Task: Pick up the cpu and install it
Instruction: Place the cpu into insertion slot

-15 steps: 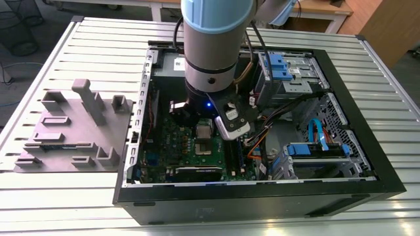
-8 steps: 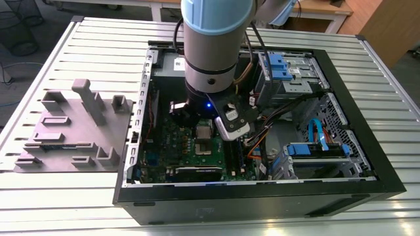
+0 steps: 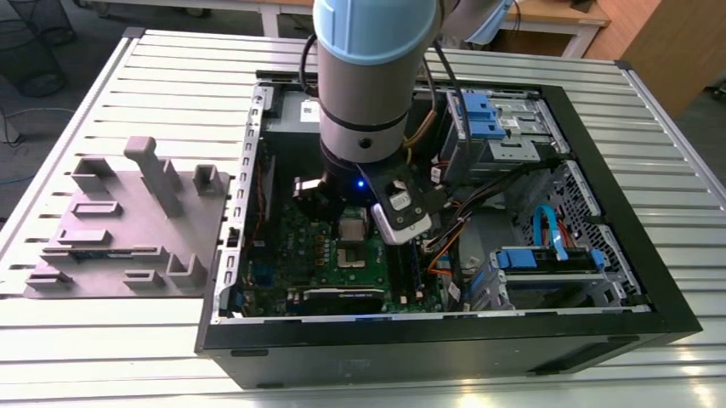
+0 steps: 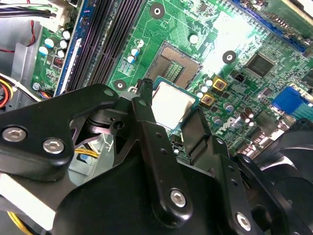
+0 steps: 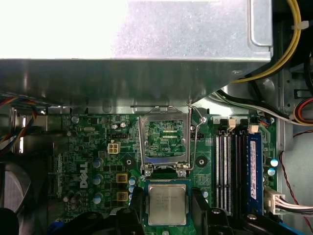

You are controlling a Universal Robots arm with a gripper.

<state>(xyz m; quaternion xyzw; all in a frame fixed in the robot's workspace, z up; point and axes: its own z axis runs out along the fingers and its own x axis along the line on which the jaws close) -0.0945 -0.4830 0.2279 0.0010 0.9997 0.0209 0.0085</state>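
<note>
Hand (image 4: 171, 106) is clamped on the cpu (image 4: 172, 100), which you get in both wrist views. Two black fingers (image 4: 146, 122) press on opposite edges of the chip, and its silver top faces the cameras. The fingers stand only as far apart as the chip is wide.

In the first wrist view the cpu (image 5: 167, 204) sits between the fingers, just beside the hinge of the socket frame (image 5: 166, 142). The frame is flipped up, and you see green board through its hollow centre. Memory slots (image 5: 227, 166) run alongside on the motherboard (image 5: 98, 147).

In the second wrist view the socket (image 4: 178, 61) lies bare with its contact field exposed. The chip hangs near it and overlaps its closer edge. You can't tell from these pictures whether chip and socket touch.

In the exterior view the arm (image 3: 369, 76) comes straight down at frame centre into the open computer case (image 3: 454, 340), with the hand low over the motherboard. The case lies on its side on the slatted metal table (image 3: 170, 85). A grey moulded tray (image 3: 119, 229) sits on the table at the exterior view's left, just beside the case. Blue drive brackets (image 3: 482, 110) are in the case's upper right. Blue cables (image 3: 545, 229) are inside the case toward the exterior view's right.
</note>
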